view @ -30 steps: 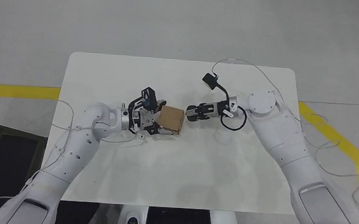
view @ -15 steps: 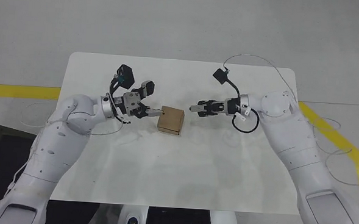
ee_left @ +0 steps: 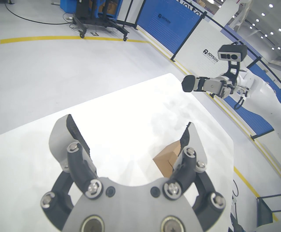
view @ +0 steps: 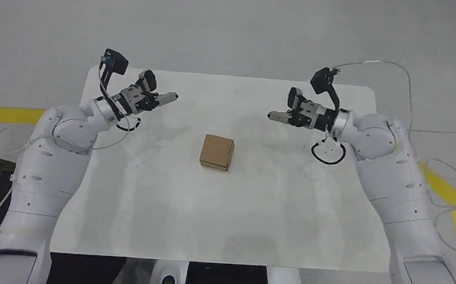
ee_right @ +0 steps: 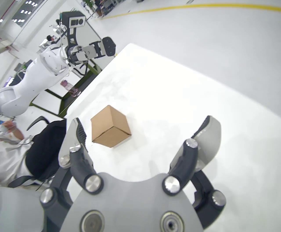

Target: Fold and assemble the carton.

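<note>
Left gripper (view: 167, 98) splayed, right gripper (view: 273, 115) splayed, carton (view: 216, 152) between

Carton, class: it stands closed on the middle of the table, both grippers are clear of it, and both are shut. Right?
Wrong in one point: both grippers are open, not shut. The left wrist view shows the left gripper with fingers spread, the right wrist view the right gripper likewise. The carton does stand closed on the middle of the table, clear of both.
</note>
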Controlling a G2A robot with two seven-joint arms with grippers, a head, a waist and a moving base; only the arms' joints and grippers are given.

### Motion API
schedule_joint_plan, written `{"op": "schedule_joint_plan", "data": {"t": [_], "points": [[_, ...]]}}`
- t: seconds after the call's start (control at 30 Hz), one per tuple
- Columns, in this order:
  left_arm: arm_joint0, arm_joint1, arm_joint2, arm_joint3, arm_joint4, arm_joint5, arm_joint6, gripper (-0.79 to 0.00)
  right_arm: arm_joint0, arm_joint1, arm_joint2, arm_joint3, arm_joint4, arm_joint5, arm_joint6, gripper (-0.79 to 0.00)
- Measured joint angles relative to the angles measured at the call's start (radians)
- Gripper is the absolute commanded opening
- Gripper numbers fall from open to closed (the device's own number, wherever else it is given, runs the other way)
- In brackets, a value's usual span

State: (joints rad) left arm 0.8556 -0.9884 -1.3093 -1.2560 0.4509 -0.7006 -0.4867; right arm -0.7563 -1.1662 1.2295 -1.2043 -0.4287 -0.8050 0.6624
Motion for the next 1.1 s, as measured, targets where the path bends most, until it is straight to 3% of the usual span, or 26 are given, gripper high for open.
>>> {"op": "schedule_joint_plan", "data": {"t": [0.2,0.57,1.1], "points": [[-0.036,0.008,-0.029,0.009,0.007,0.005,-0.024,0.0,-0.076,0.03,0.126,-0.135,-0.169,0.039,-0.136,0.0],[-0.035,0.021,-0.062,-0.023,0.06,0.013,-0.024,0.0,-0.14,0.073,0.289,-0.33,-0.236,0.1,-0.086,0.0],[-0.034,0.023,-0.061,-0.027,0.064,0.016,-0.033,-0.001,-0.145,0.077,0.299,-0.348,-0.234,0.099,-0.081,-0.001]]}}
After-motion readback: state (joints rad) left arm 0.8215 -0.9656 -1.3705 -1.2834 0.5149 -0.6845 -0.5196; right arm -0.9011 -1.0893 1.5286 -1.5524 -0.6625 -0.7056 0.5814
